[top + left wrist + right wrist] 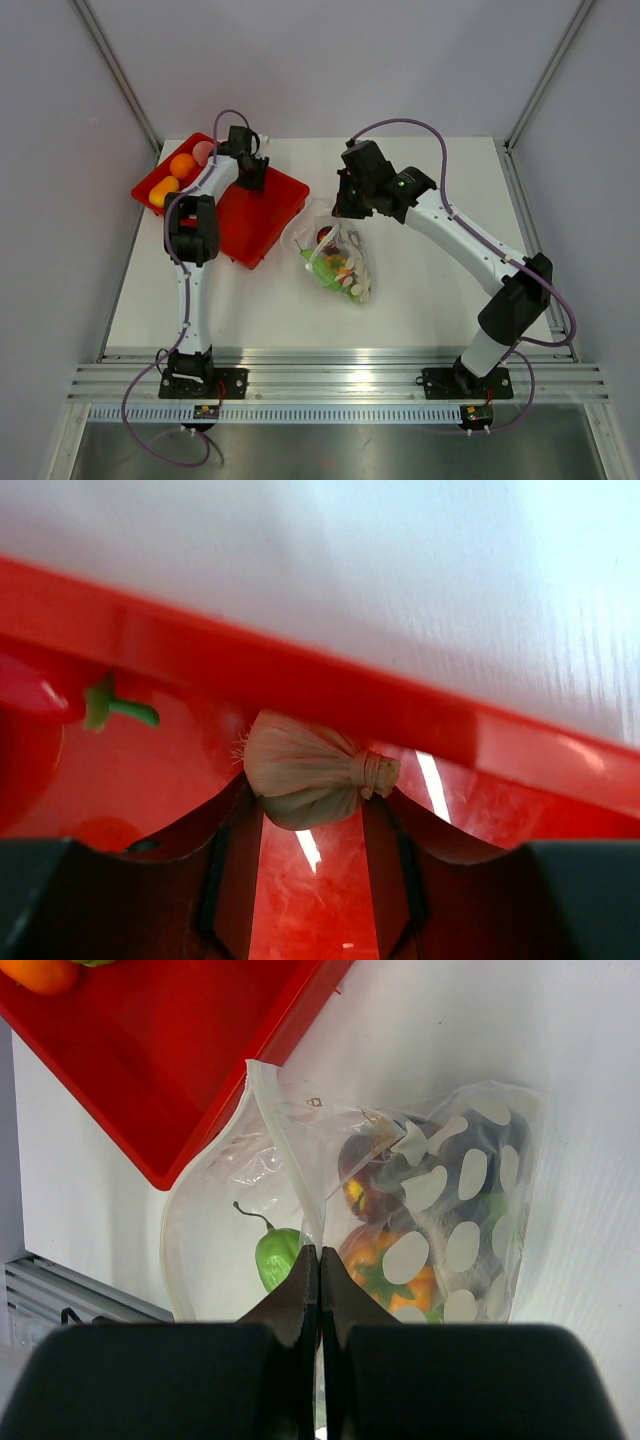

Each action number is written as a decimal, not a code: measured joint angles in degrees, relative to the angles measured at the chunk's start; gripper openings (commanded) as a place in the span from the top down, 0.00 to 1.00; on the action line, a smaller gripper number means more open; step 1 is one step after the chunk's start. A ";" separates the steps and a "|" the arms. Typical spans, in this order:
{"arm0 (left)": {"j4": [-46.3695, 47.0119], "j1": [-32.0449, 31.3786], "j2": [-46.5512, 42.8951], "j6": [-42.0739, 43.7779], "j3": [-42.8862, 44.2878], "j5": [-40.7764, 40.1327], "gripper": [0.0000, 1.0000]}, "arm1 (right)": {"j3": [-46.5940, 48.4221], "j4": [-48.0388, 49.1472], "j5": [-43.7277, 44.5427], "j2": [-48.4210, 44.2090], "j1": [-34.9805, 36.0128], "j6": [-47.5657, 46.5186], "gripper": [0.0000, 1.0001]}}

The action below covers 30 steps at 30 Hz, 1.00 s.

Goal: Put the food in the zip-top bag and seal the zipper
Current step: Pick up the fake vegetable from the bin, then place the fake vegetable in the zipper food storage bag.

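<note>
White table: red tray far left; zip-top bag just beside it, near centre.

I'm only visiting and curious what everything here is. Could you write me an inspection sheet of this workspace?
Surface: white table.
Job's things: zip-top bag, mouth apparently open, holds several toy foods; orange pieces and a tan bulb lie in the red tray.
Clutter: nothing seen.
Grippers: left claw has fingers either side of the tan bulb, grip unclear; right claw is shut on the bag's mouth edge.
Cables: purple cables loop along both arms.
Surroundings: grey walls; metal rail at the near edge.
</note>
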 measured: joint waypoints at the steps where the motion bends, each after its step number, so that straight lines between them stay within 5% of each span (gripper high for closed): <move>1: 0.17 0.00 -0.59 -0.24 -0.96 0.04 0.71 | 0.00 0.00 0.00 0.00 0.00 0.00 1.00; 13: 1.22 0.00 -18.73 -3.80 -15.37 0.42 0.73 | -1.11 0.28 0.00 -0.24 0.00 0.02 0.99; 22: -8.02 -1.44 -38.84 -5.22 -19.74 7.65 0.78 | -2.10 1.36 -1.55 -1.25 0.00 0.09 0.99; 30: -9.88 -16.79 -59.58 -7.52 -23.43 21.49 0.78 | -3.80 2.64 -2.95 -3.69 0.00 0.98 0.99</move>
